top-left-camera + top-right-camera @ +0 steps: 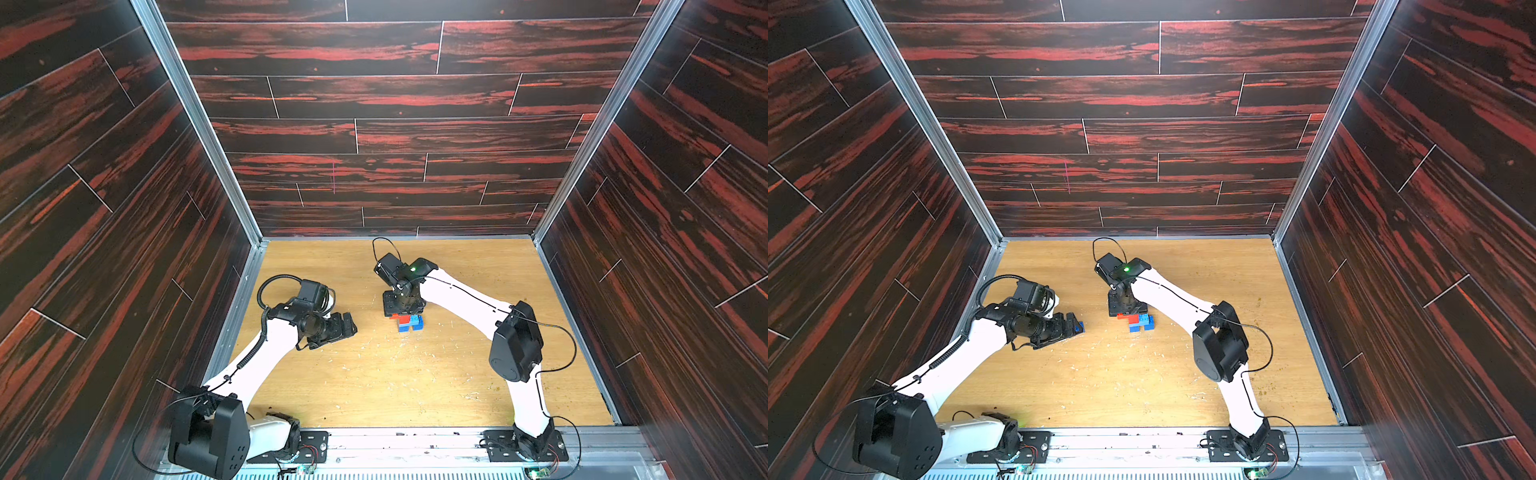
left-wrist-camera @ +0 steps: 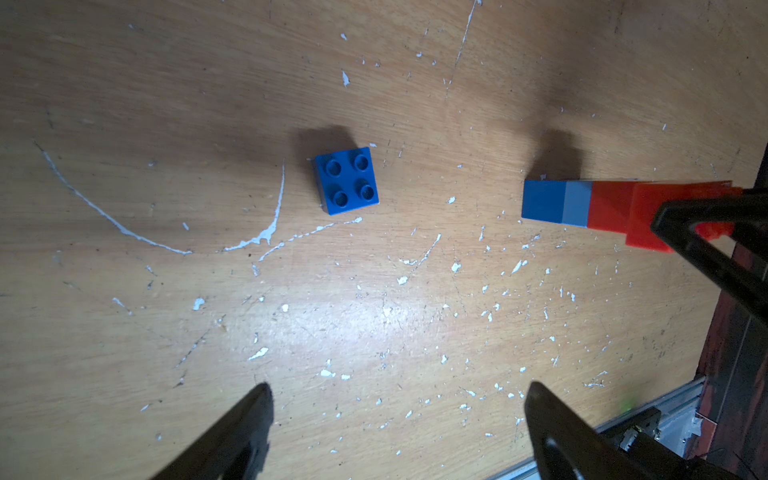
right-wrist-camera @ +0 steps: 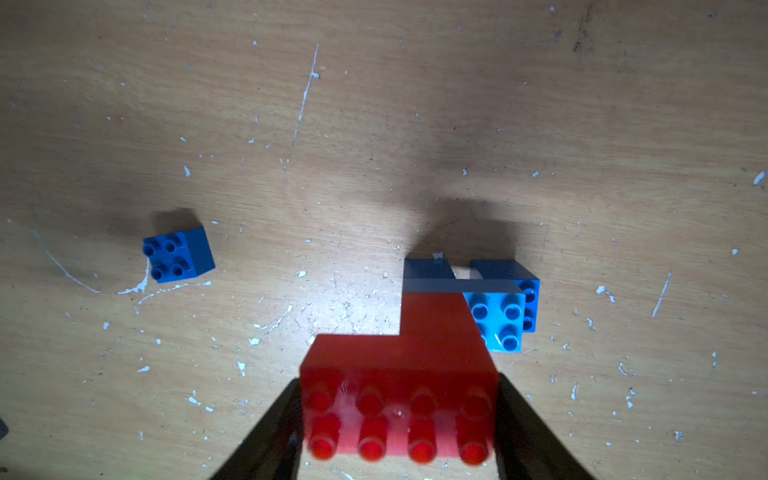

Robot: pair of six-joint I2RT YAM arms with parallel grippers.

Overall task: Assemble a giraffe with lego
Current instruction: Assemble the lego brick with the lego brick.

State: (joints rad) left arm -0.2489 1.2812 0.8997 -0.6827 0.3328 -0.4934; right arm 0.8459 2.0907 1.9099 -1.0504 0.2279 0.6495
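The giraffe (image 1: 409,322) stands near the middle of the wooden worktop (image 1: 374,374), on two dark blue legs, with a light blue body and a red neck. The right end effector (image 3: 399,378) is above it and pinches the long red brick (image 3: 399,357) at its top from both sides. One loose dark blue brick (image 2: 346,180) lies studs up, apart from the giraffe, on the left arm's side. The left end effector (image 2: 399,387) hovers near it, spread wide and holding nothing.
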